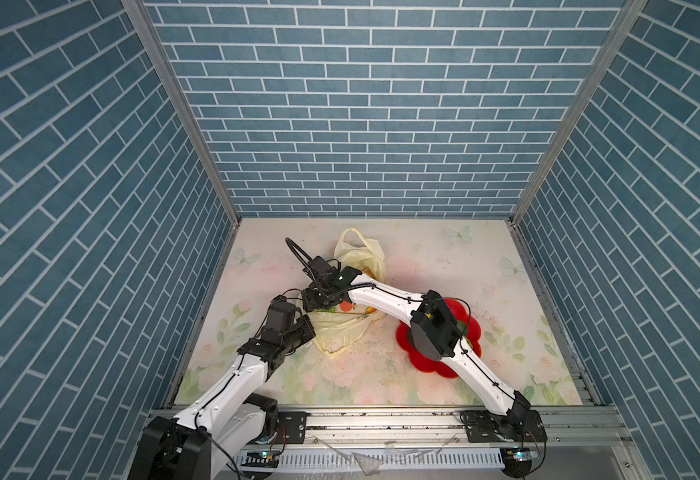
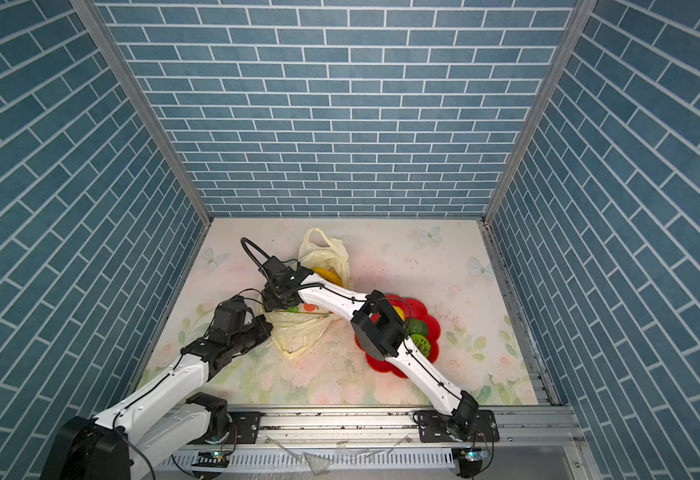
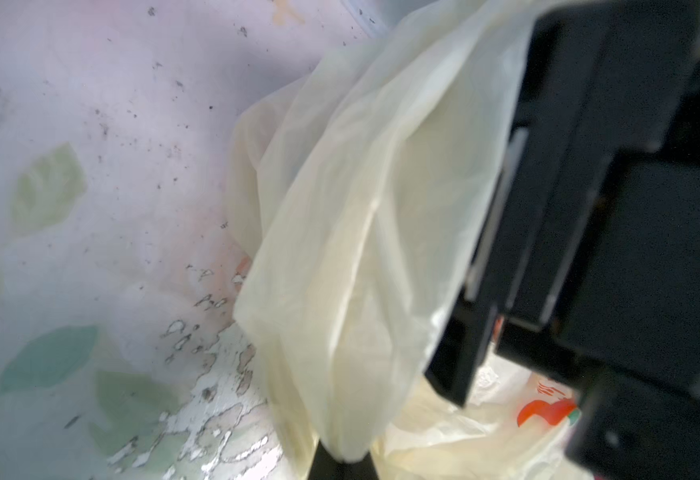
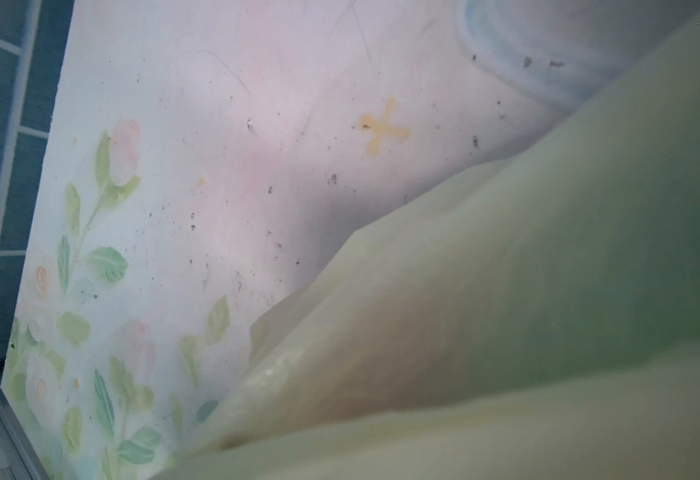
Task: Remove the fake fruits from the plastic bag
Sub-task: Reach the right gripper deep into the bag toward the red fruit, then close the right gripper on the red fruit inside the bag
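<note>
On the floral table (image 1: 443, 266) the plastic bag (image 1: 356, 253) lies left of centre, a banana (image 2: 328, 274) showing at it, the red flower-shaped plate (image 2: 433, 332) toward the right edge bears green fruits (image 2: 418, 328), the left gripper (image 3: 342, 461) is clamped on the bag's film, and the right gripper (image 1: 319, 305) sits at the bag, though I cannot tell how its jaws stand.

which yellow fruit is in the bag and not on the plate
The curved banana, showing at the mouth of the bag by the right arm. The other yellow fruit sits on the red plate beside the green ones.
</note>
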